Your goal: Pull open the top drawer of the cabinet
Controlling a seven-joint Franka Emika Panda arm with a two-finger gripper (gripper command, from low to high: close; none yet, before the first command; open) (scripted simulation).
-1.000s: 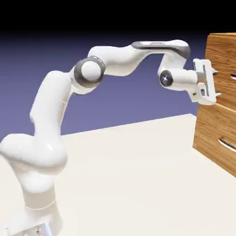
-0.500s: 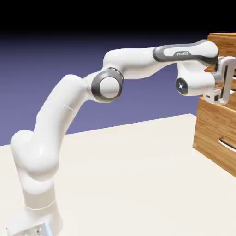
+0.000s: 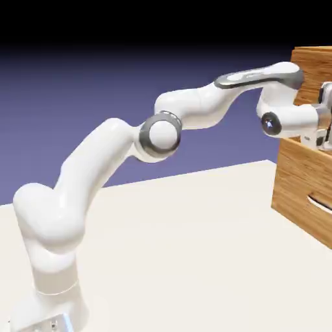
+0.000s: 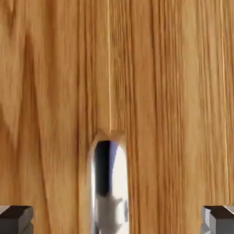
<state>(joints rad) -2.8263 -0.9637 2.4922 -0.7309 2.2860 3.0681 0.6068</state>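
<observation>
Stretched from the lower left across a pale table [image 3: 194, 240] to the cabinet [image 3: 305, 188] at the far right edge. Nothing but the handle between hand and wood. Gripper [image 4: 117, 219] right up at the top drawer [image 4: 173, 91], grain filling the hand view. Silver handle [image 4: 109, 187] lying between the grey fingertips [image 4: 16, 218], its long axis running up the hand view. Jaws spread wide, clamped on nothing. Lower drawer's handle [image 3: 319, 203] well below.
</observation>
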